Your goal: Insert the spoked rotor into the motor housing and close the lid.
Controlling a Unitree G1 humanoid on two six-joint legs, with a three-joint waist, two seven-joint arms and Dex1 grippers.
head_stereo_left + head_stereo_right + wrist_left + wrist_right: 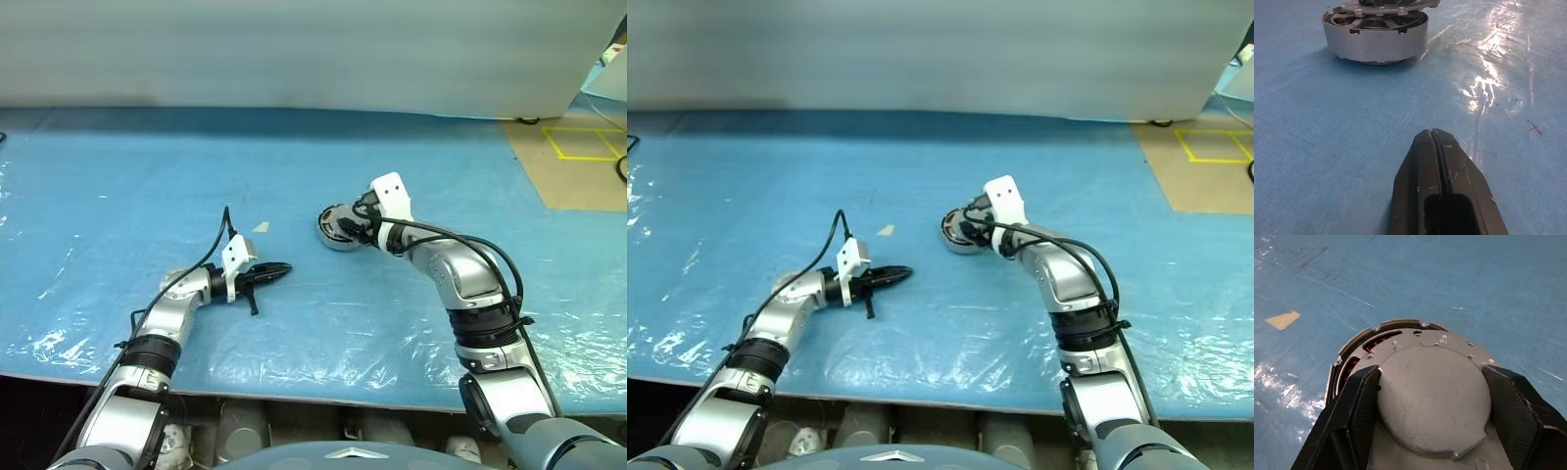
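The housing (338, 227) sits on the blue counter (118, 186), near the middle. The lid (1432, 396) lies on top of it, a bit off to one side, so copper shows at the edge. The right end effector (1432, 404) holds the lid with one finger on each side. The left end effector (272, 271) is closed tight and holds nothing, well apart from the housing.

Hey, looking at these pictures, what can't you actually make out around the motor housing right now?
- Spoked rotor: the lid covers the motor housing, so the wrist views cannot confirm it is inside.
- Lid seating: hidden by the right end effector spanning it.
- Head views: housing too small, partly behind that end effector.
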